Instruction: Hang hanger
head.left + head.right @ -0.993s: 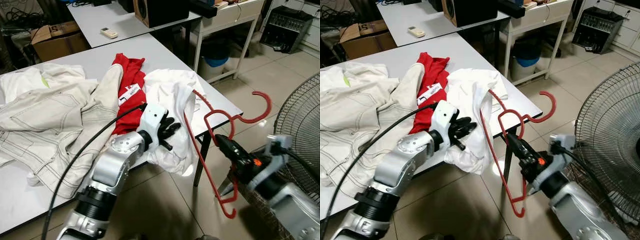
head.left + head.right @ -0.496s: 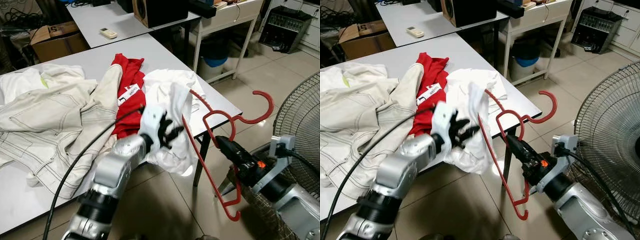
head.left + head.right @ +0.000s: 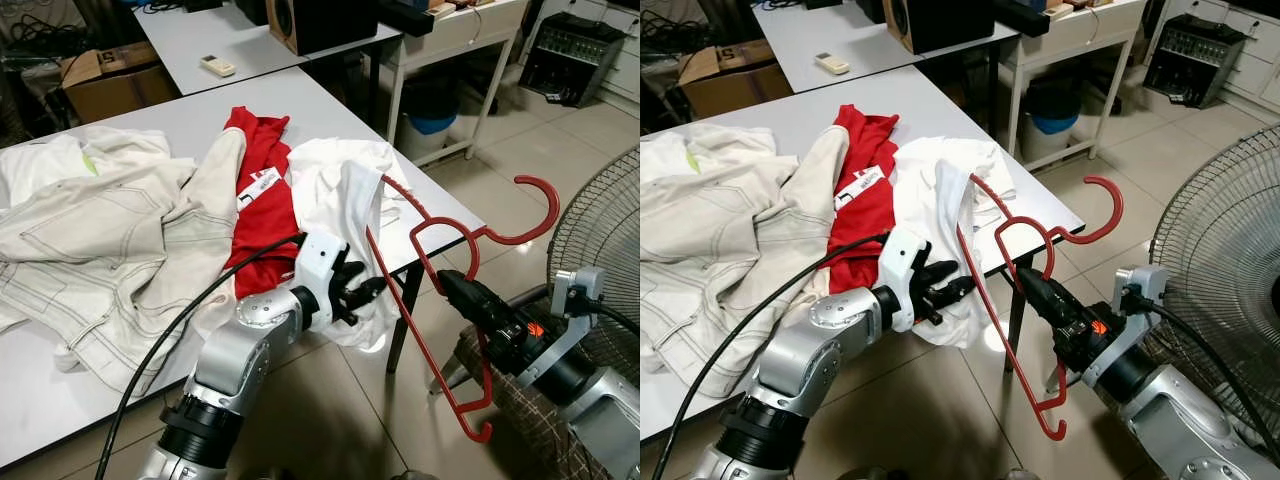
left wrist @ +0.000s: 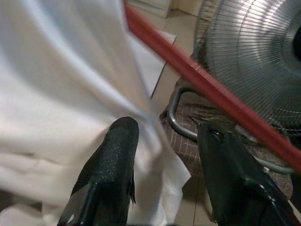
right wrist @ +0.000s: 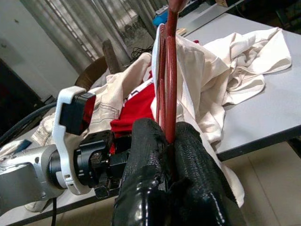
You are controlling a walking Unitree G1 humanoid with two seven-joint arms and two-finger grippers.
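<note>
Off the table's near right corner, red hanger point(image 3: 440, 300) hangs tilted in air, one shoulder tucked into white shirt point(image 3: 345, 205). Right gripper point(image 3: 462, 296) is clamped on its bar. Left gripper point(image 3: 362, 294) w/ fingers spread sits vs. the shirt hem, nothing pinched. Judgement: pinch hem first, then feed hanger deeper w/o twisting; keep clear of fan point(image 3: 600, 240) at right.

A light grey counter point(image 3: 330, 95) carries a heap of clothes. A cream jacket point(image 3: 110, 240) lies spread over its left part, a red garment point(image 3: 262, 190) lies beside it, and a white shirt point(image 3: 345, 190) lies at the right corner and hangs over the edge toward the tiled floor point(image 3: 330, 410).
</note>
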